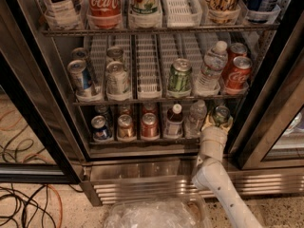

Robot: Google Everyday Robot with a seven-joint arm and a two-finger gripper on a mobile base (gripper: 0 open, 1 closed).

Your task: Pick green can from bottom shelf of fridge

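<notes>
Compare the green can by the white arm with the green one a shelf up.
The lower can is darker green; the upper can is paler with white patterning. The lower can stands at the right end of the bottom shelf with the claw at it; the upper can stands mid-shelf, untouched. Both stand upright, silver-topped.
</notes>
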